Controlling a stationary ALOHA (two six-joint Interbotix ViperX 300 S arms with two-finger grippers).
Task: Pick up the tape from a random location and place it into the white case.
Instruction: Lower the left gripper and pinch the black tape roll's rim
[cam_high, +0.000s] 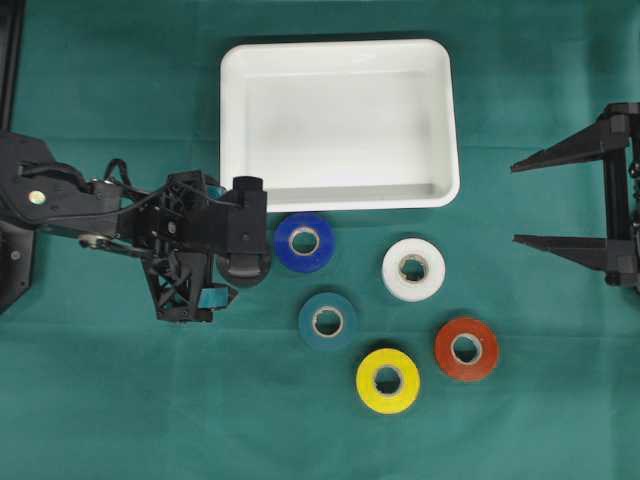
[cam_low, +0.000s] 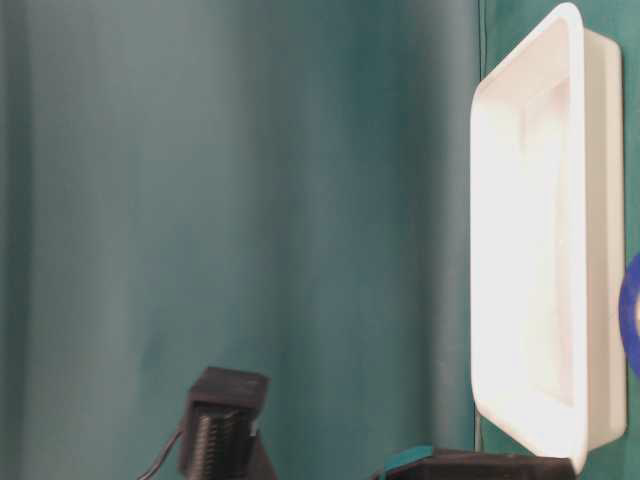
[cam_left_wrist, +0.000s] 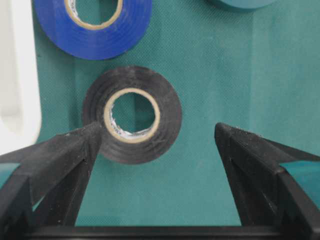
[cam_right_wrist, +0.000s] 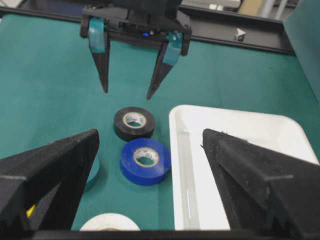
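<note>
The left gripper (cam_right_wrist: 127, 92) hangs with its jaws wide apart just above the black tape (cam_left_wrist: 131, 121), probably to straddle it, while the empty white case (cam_high: 338, 60) waits beside.

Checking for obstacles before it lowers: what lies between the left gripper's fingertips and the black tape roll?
Nothing: in the right wrist view the open left gripper hangs above the black tape roll, only bare green cloth between.

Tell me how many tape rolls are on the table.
6, all outside the white case: black under the left gripper, blue, teal, white, yellow, red.
</note>
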